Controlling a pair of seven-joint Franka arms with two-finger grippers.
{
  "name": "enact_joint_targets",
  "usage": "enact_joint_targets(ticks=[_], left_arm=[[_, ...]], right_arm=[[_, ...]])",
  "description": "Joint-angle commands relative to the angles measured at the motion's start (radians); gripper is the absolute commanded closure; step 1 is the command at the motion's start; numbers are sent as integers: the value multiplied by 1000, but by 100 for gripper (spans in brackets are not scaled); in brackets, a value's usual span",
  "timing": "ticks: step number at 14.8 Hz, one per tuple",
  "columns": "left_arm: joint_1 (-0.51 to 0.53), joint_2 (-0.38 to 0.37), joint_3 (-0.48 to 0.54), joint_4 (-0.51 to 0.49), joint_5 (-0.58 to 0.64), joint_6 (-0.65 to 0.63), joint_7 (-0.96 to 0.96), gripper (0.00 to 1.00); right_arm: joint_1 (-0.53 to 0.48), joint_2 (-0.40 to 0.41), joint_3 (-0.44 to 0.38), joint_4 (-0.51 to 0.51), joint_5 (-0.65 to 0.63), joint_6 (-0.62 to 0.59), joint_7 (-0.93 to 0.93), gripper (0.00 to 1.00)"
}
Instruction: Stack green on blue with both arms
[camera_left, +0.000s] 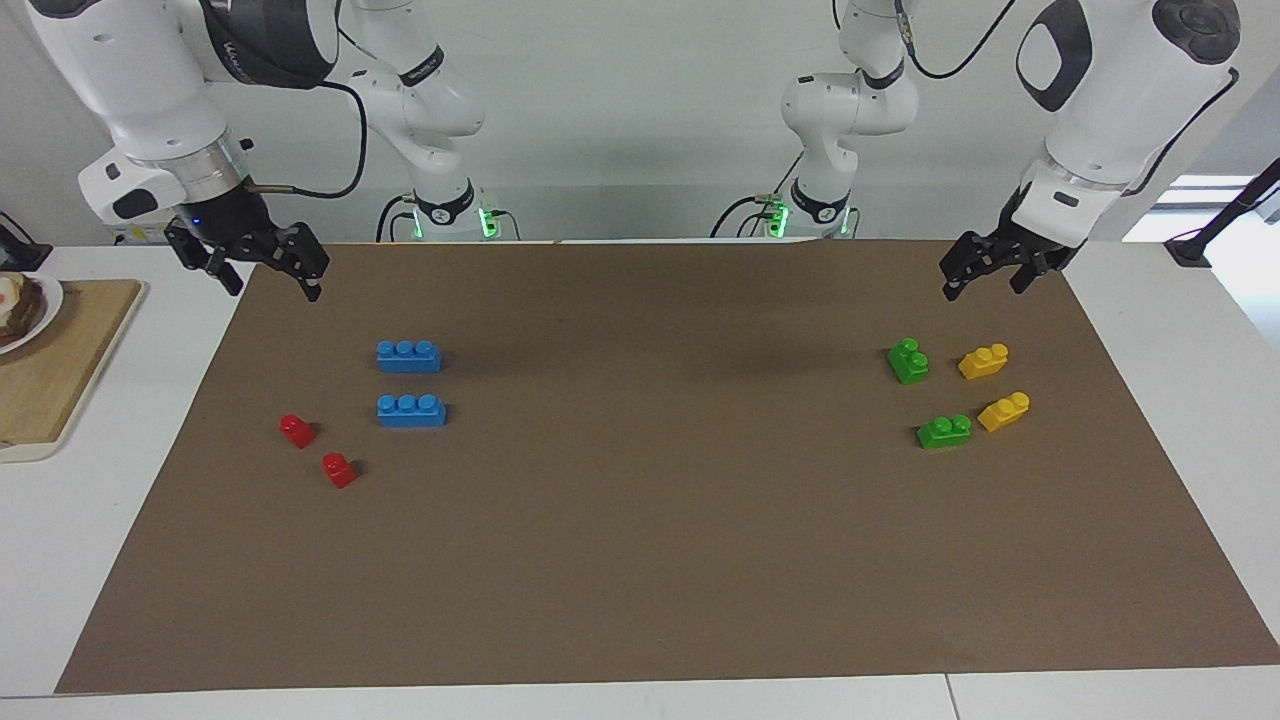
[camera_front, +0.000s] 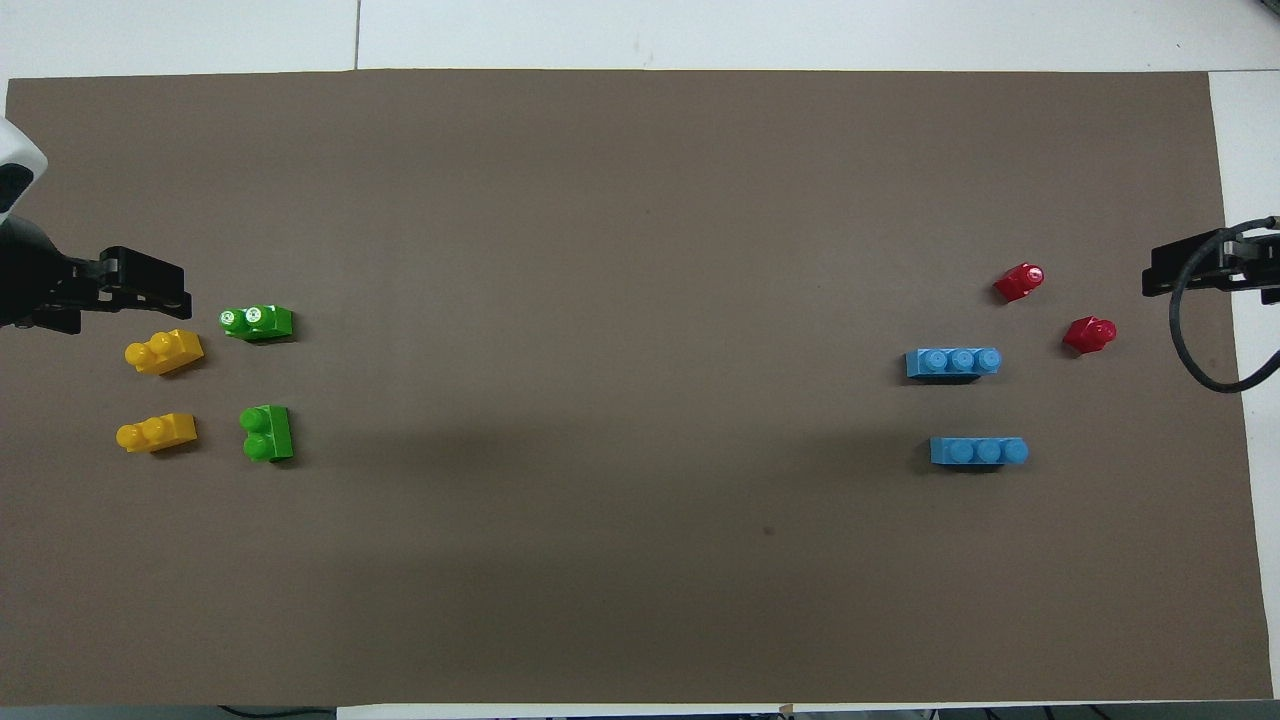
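Two green bricks (camera_left: 908, 361) (camera_left: 944, 431) lie on the brown mat toward the left arm's end; in the overhead view they show as green brick (camera_front: 257, 321) and green brick (camera_front: 267, 432). Two blue three-stud bricks (camera_left: 408, 356) (camera_left: 411, 410) lie toward the right arm's end, seen from above as blue brick (camera_front: 953, 362) and blue brick (camera_front: 978, 452). My left gripper (camera_left: 982, 288) hangs open over the mat's left end, apart from the green bricks. My right gripper (camera_left: 272, 285) hangs open over the mat's right end, holding nothing.
Two yellow bricks (camera_left: 983, 361) (camera_left: 1004, 411) lie beside the green ones. Two small red bricks (camera_left: 297, 430) (camera_left: 339, 470) lie beside the blue ones. A wooden board (camera_left: 50, 370) with a plate (camera_left: 25, 312) sits off the brown mat (camera_left: 640, 560) at the right arm's end.
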Motion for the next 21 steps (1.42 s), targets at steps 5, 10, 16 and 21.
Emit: enact_joint_targets(ticks=[5, 10, 16, 21], left_arm=[[-2, -19, -8, -14, 4, -6, 0, 0], [1, -43, -6, -67, 4, 38, 14, 0], [41, -43, 1, -133, 4, 113, 105, 0], [82, -52, 1, -170, 6, 123, 133, 0]], right_arm=[[-11, -17, 4, -14, 9, -17, -17, 0], [-7, -17, 4, -14, 9, -20, -17, 0], [-13, -17, 1, -14, 9, -18, -16, 0], [-14, -17, -1, -14, 9, -18, -17, 0]])
